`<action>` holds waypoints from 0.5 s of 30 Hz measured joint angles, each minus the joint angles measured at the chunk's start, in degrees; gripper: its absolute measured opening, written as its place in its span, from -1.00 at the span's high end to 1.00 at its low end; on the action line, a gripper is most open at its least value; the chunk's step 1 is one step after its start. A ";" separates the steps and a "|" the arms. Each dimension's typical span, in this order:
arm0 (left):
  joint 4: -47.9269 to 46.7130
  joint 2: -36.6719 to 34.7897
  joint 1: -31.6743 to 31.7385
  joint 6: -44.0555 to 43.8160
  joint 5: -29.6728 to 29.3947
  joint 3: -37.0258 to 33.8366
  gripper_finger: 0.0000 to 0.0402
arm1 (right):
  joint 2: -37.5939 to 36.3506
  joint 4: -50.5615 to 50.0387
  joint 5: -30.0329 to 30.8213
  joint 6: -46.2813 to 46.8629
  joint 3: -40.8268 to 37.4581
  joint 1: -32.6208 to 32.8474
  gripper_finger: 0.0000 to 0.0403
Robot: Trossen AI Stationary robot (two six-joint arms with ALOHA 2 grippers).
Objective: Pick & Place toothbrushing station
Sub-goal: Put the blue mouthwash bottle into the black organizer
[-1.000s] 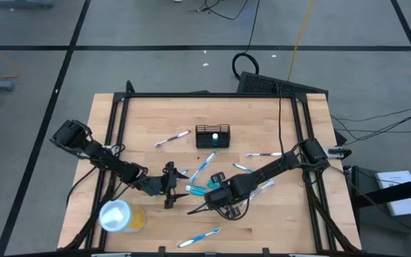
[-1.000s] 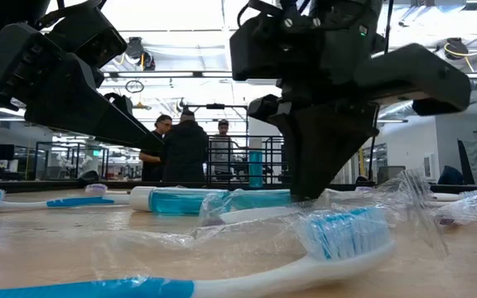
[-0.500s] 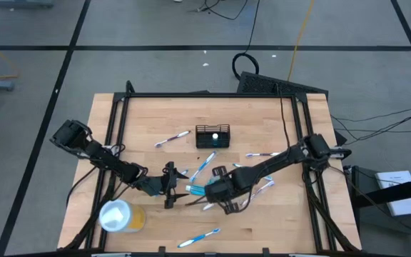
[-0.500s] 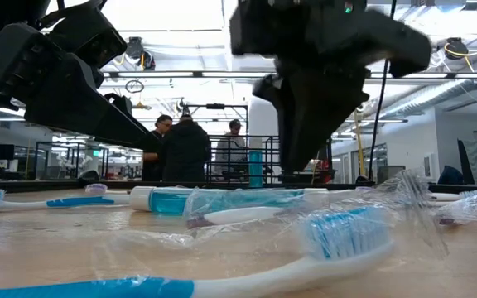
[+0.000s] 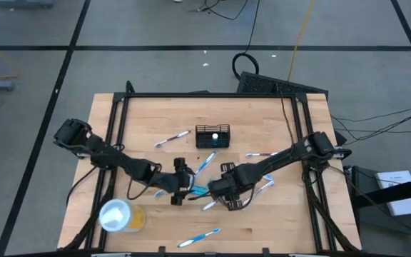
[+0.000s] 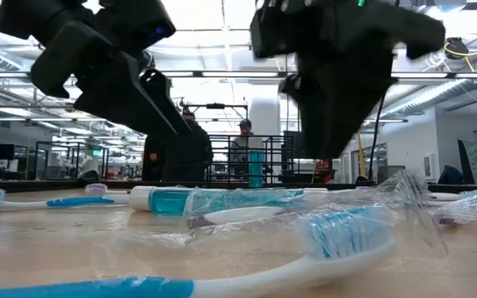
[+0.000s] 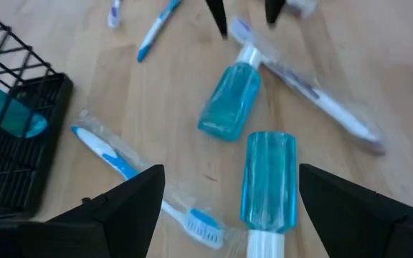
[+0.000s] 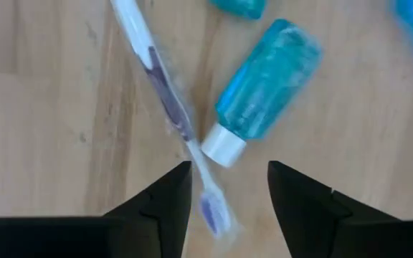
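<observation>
I count one toothbrushing station (image 5: 212, 135), standing toward the table's far side with a teal item inside, two small blue bottles (image 7: 231, 103) lying mid-table, and at least six wrapped toothbrushes (image 5: 173, 138) scattered around. Since a second ago my left gripper (image 5: 180, 183) has edged toward the bottles, and my right gripper (image 5: 222, 194) has shifted slightly. Both hover over the bottles with fingers spread, holding nothing. A yellow cup (image 5: 120, 216) sits near the front-left corner.
</observation>
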 joint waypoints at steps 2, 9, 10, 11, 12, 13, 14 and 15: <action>-0.74 0.01 1.01 0.92 1.43 0.17 -0.62 | -2.84 3.21 0.23 -0.25 -1.46 0.08 0.15; 3.49 3.55 3.93 2.10 4.67 0.27 -0.62 | -25.98 37.65 1.34 -1.21 -25.21 0.59 0.28; 4.08 3.93 4.10 2.60 5.42 0.33 -0.62 | -29.37 44.72 1.56 -1.73 -29.90 0.56 0.30; 3.94 3.99 4.27 2.93 6.16 0.31 -0.62 | -32.59 52.73 1.53 -2.80 -34.48 0.52 0.32; 4.11 4.06 4.62 3.30 6.76 0.42 -0.62 | -35.69 61.12 1.53 -4.53 -39.09 0.52 0.34; 4.37 4.43 4.99 3.55 7.25 1.09 -0.62 | -38.52 69.09 1.53 -5.80 -43.60 0.53 0.35; 4.79 4.63 5.30 3.68 7.72 1.68 -0.62 | -40.71 77.07 1.52 -6.29 -47.68 0.54 0.37; 4.21 4.64 5.46 4.03 8.08 2.22 -0.62 | -42.51 84.35 1.42 -6.87 -51.27 0.53 0.39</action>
